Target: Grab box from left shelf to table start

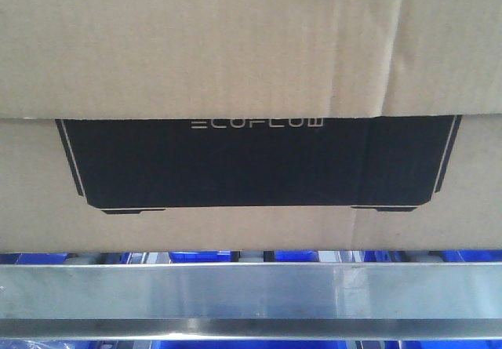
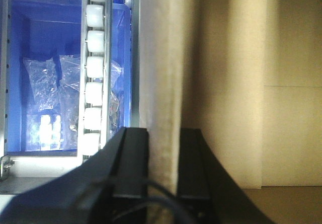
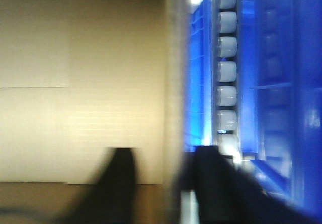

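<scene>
Box [image 1: 251, 51] sits at the front edge of the shelf [image 1: 251, 290]. Left gripper [image 2: 163, 148] clamps one box edge; right gripper [image 3: 166, 163] straddles another, grip unclear through blur. Grasping step, probably; next needs an even outward pull.

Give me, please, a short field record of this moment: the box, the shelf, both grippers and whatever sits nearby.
box: brown cardboard, black ECOFLOW panel, deep lid, sitting just above the shelf's front bar
shelf: silver-grey front bar; white rollers run along a track
left gripper: fingers press both sides of a box edge
right gripper: straddles a box edge, with a gap on one side; view blurred
bin: blue, beside the box, holds clear bags
</scene>
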`<action>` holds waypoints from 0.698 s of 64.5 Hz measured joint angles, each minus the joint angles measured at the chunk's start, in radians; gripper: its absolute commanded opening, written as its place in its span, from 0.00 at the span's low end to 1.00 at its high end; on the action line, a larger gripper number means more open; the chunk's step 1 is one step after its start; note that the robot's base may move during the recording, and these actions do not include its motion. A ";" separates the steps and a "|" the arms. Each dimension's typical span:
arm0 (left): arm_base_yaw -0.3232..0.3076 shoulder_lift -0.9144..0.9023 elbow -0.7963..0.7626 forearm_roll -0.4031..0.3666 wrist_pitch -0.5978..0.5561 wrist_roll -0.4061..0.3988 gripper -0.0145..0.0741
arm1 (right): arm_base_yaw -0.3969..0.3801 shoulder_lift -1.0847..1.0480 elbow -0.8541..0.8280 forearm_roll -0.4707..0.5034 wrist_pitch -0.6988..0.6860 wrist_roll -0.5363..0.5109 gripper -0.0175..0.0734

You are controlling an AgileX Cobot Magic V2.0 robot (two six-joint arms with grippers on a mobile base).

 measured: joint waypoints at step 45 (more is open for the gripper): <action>0.000 0.000 0.000 0.000 0.000 0.000 0.05 | 0.000 0.000 0.000 -0.004 0.004 0.000 0.25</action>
